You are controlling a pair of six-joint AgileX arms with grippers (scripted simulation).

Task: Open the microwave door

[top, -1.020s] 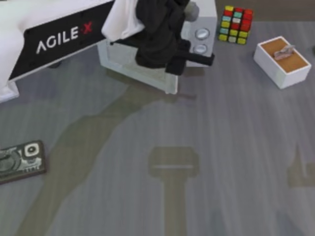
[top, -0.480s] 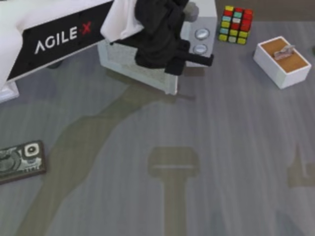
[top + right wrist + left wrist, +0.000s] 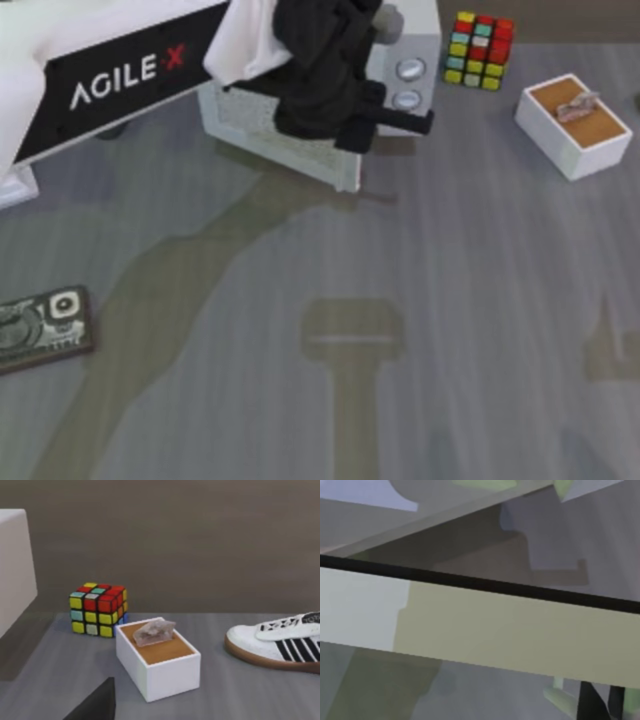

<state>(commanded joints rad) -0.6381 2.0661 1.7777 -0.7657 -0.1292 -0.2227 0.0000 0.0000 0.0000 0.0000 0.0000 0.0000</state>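
- While you look across the near part of the table [image 3: 420, 330], note that nothing of the task lies there: only a dark flat device [image 3: 42, 328] sits at the near left edge, well apart from the work.
- Farther back, the microwave door [image 3: 290, 150] stands partly swung out from the microwave [image 3: 415, 40], hinged at its left end, with its free edge nearest you, just left of the two silver knobs [image 3: 409, 84].
- Your left gripper [image 3: 400, 120] is right at that free edge, the arm reaching in from the left over the door. Its fingers point right toward the knob panel, but you cannot tell from these views whether they are spread or closed on the door; the left wrist view shows only a pale edge-on band, likely the door.
- Judged from the gap, the door is only part of the way open, so more swing looks needed.
- Watch for the fingers slipping off the edge if the pull does not follow the hinge arc; the door would then stop short.
- Watch too for the whole microwave sliding if you drag straight rather than around.
- Beyond, at the far right, the colour cube [image 3: 479, 50] and the small white box [image 3: 573, 124] sit clear of the swing.
- Your right arm is parked out of the top view; its fingers cannot be judged.
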